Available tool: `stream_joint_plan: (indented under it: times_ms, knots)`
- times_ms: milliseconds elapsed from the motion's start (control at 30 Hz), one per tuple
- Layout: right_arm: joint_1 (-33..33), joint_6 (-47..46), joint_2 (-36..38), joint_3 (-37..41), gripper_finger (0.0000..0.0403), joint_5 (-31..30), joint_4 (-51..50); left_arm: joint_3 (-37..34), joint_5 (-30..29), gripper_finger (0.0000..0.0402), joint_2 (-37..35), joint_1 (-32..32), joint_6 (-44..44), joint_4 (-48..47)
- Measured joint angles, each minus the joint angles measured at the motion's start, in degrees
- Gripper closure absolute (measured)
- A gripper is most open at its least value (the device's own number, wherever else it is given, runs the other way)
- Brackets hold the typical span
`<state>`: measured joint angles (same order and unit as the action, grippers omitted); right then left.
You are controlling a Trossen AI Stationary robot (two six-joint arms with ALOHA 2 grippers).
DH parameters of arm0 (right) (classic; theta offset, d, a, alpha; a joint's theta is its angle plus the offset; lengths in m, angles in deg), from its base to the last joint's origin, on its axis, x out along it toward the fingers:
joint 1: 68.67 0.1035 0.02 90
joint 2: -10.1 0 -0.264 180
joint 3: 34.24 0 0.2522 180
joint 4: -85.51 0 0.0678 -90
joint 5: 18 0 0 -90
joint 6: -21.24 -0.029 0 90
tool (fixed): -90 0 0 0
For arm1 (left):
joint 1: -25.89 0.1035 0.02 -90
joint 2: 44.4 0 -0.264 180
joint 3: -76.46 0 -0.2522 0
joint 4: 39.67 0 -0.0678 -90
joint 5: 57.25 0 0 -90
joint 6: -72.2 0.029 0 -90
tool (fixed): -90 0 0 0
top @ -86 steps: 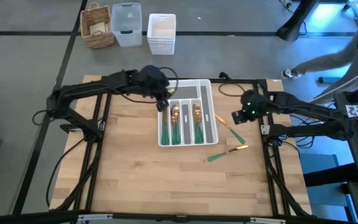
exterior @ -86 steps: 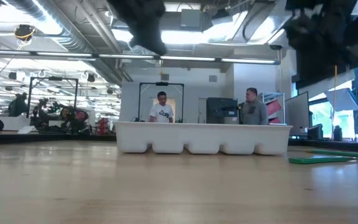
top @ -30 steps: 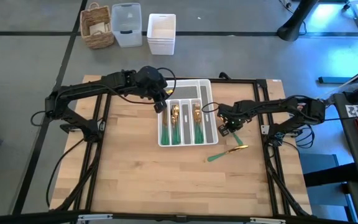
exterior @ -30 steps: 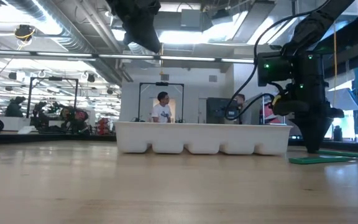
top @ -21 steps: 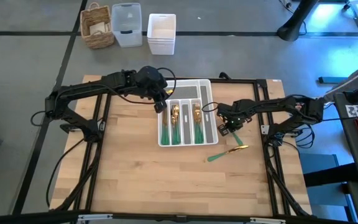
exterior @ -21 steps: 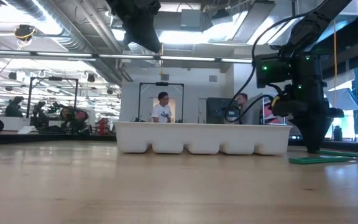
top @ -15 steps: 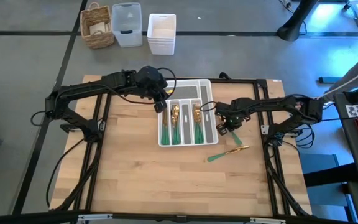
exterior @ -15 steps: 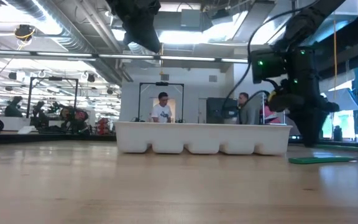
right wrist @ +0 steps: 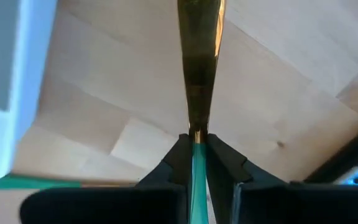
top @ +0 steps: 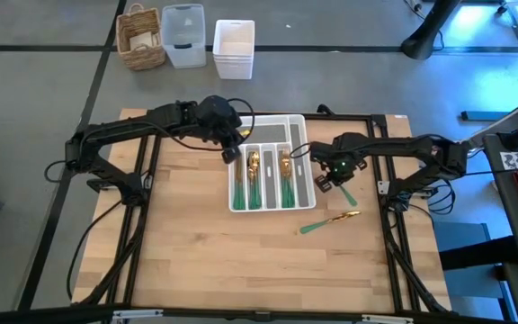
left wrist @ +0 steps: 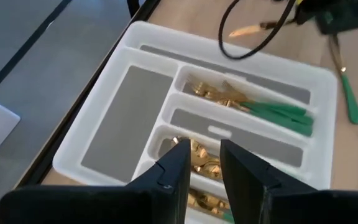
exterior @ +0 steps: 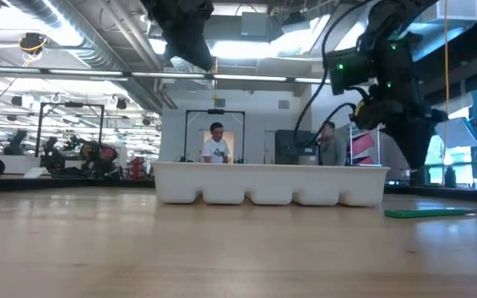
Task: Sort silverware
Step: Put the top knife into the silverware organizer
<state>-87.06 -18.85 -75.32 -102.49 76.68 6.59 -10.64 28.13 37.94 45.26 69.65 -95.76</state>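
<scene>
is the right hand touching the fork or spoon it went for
Touching. The right wrist view shows the right hand with both fingers closed against the green handle of a gold-headed piece, held clear above the table.

Layout of the table (top: 205,252), seen from above.
A cutlery tray (top: 292,123) lies just past the table's centre toward 12 o'clock, with spoons and forks (top: 254,177) in its narrow slots. The left gripper (top: 232,155) hangs at the tray's 9 o'clock edge; the right gripper (top: 328,183) sits just off its 3 o'clock edge, clamped on one piece of silverware (right wrist: 199,43). A further piece (top: 329,221) lies on the table at 4 o'clock from the tray. Beyond the table, at 11 o'clock, a basket (top: 142,38), a bin (top: 183,36) and a stack of containers (top: 234,49) stand in a row on the floor.
</scene>
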Motion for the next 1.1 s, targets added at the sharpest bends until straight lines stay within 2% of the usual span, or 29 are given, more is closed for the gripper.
stream_joint_plan:
  times_ms: [200, 400, 633, 833, 933, 1100]
  knots:
    - [0.0, -0.8, 0.1, -7.1, 0.037, 1.3, -5.8, 0.0, 0.0, 0.032, 0.0, 1.7, 1.1, -5.5]
    - [0.1, -5.8, 0.1, -13.9, 0.037, 3.9, -1.5, 0.0, 0.0, 0.032, 0.0, 4.0, 1.1, -10.0]
    - [3.1, -12.5, -0.5, -14.9, 0.037, 5.5, 23.3, 0.0, 0.0, 0.032, 0.0, 6.6, 1.1, -11.2]
    - [6.2, -15.8, -5.9, -15.0, 0.037, 5.3, 48.2, 0.0, 0.0, 0.032, 0.0, 8.2, 1.1, -11.2]
    - [7.0, -18.2, -10.0, -15.0, 0.037, 5.2, 56.6, 0.0, 0.0, 0.032, 0.0, 8.8, 1.1, -11.2]
    - [7.3, -23.2, -16.7, -14.9, 0.037, 5.5, 64.7, 0.0, 0.0, 0.032, -0.1, 9.8, 1.1, -11.2]
